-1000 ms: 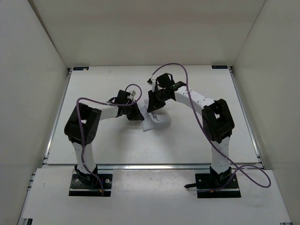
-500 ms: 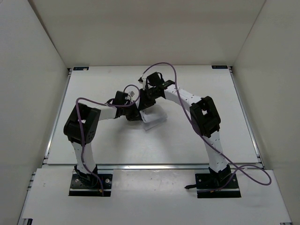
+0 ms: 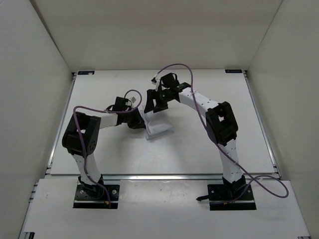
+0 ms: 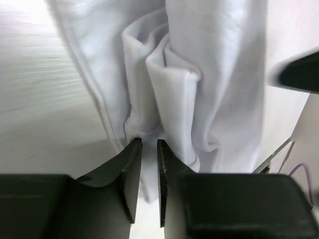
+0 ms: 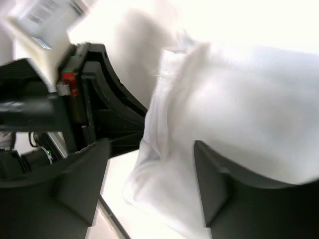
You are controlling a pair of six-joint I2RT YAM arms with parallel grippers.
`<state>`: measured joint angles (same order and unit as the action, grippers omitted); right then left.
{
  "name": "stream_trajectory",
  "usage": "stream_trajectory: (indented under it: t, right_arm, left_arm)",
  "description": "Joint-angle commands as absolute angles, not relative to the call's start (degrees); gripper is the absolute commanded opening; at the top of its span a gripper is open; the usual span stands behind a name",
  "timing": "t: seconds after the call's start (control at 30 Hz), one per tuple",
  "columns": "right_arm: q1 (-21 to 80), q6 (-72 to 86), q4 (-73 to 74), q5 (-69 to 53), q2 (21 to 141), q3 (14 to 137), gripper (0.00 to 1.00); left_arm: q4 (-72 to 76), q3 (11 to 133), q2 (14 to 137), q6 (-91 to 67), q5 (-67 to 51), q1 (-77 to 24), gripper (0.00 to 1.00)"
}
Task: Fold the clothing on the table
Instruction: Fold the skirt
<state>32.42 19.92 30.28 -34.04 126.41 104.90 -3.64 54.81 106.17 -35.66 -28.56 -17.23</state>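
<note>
Your left gripper [image 4: 148, 147] had its two black fingers parted by only a thin slit, and nothing was clearly pinched between them. Just beyond its tips lay the plain white, softly wrinkled fabric clothing [image 4: 199, 89], gathered into several long folds. One stitched hem ran down toward the left-hand finger. The nearest fold sat right at the fingertips, though you could not tell from the wrist view whether it touched them.

Your right gripper [image 5: 149, 147] stood with its jaws spread wide. The same white fabric filled the space between and ahead of its fingers, and the fingers were not pressed onto it. The black body of the left gripper showed just to that hand's left, close beside the cloth.

From above, the clothing was a small, compact bundle on the large flat white matte table [image 3: 209, 144]. It lay between the two grippers, just in front of both.
</note>
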Motion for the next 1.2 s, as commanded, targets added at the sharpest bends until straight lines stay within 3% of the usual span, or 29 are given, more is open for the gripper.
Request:
stream_trajectory:
  t: [0.0, 0.07, 0.1, 0.17, 0.2, 0.3, 0.53, 0.63, 0.97, 1.17]
  right_arm:
    - [30.9, 22.1, 24.4, -34.5, 118.0, 109.0, 0.6]
    - [29.9, 21.4, 24.1, -34.0, 116.3, 106.3, 0.37]
    - [29.5, 21.0, 23.9, -33.7, 116.0, 105.3, 0.19]
    - [28.9, 19.6, 24.9, -33.0, 115.6, 101.0, 0.02]
    - [29.3, 18.9, 25.5, -32.8, 115.4, 99.9, 0.0]
    - [30.5, 17.1, 24.4, -31.6, 115.7, 93.8, 0.0]
    - [34.0, 18.4, 19.1, -34.8, 120.3, 89.1, 0.0]
    - [35.4, 19.5, 17.8, -36.3, 123.0, 91.6, 0.0]
    - [37.3, 23.9, 12.8, -38.2, 128.7, 95.1, 0.01]
    - [35.2, 24.1, 15.4, -38.9, 128.2, 99.7, 0.0]
  left_arm:
    - [-7.3, 54.9, 100.4, -33.2, -27.2, -14.6, 0.32]
    - [-11.1, 57.0, 98.2, -31.2, -26.3, -14.2, 0.41]
    - [-13.4, 57.6, 97.0, -30.5, -25.6, -13.7, 0.47]
    - [-15.4, 58.2, 94.9, -29.7, -24.7, -13.3, 0.54]
    - [-16.2, 58.3, 92.9, -29.7, -24.2, -12.8, 0.55]
    - [-16.3, 57.0, 89.0, -30.1, -23.5, -12.0, 0.5]
    - [-17.1, 55.6, 86.9, -31.0, -23.9, -13.3, 0.09]
    - [-17.7, 54.7, 86.7, -31.2, -23.1, -14.1, 0.0]
    - [-19.3, 52.2, 86.3, -29.2, -23.7, -13.6, 0.0]
    - [-20.5, 51.9, 85.2, -28.2, -23.5, -13.0, 0.14]
